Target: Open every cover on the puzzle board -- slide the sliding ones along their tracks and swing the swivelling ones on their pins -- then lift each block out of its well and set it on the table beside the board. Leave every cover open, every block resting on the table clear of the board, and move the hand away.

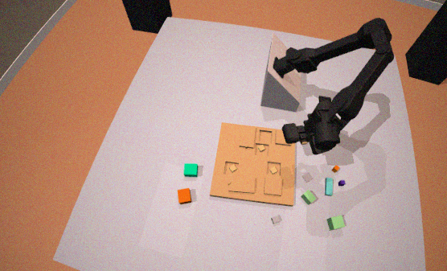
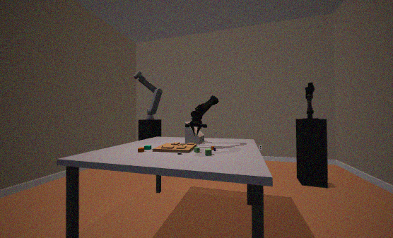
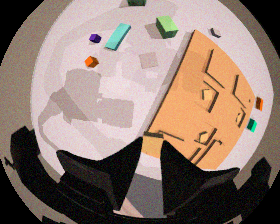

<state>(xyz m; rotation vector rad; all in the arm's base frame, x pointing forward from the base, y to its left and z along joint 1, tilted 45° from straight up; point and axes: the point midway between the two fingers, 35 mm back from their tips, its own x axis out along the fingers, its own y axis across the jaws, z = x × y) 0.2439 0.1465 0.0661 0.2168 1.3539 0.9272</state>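
The tan puzzle board (image 1: pixel 217 188) (image 2: pixel 159 150) (image 3: pixel 196 46) lies flat on the table. It shows several dark-edged recesses or cover outlines and small tan raised squares: one square (image 1: pixel 261 148) toward the back, one (image 1: pixel 233 168) at left, one (image 1: pixel 273 170) at right. Which covers are open is too small to tell. My gripper (image 1: pixel 304 142) (image 2: pixel 196 134) (image 3: pixel 152 141) is shut on a small tan block (image 3: pixel 152 146), held above the table by the board's back right edge. A teal-green block (image 1: pixel 190 170) and an orange block (image 1: pixel 184 196) rest left of the board.
Right of the board lie a green block (image 1: pixel 309 197) (image 3: pixel 166 27), a turquoise bar (image 1: pixel 329 186) (image 3: pixel 118 36), a small orange cube (image 1: pixel 335 168) (image 3: pixel 91 62) and a purple piece (image 1: pixel 342 182) (image 3: pixel 95 38). Another green block (image 1: pixel 337 222) lies nearer the front. A grey wedge (image 1: pixel 277 92) stands behind the board.
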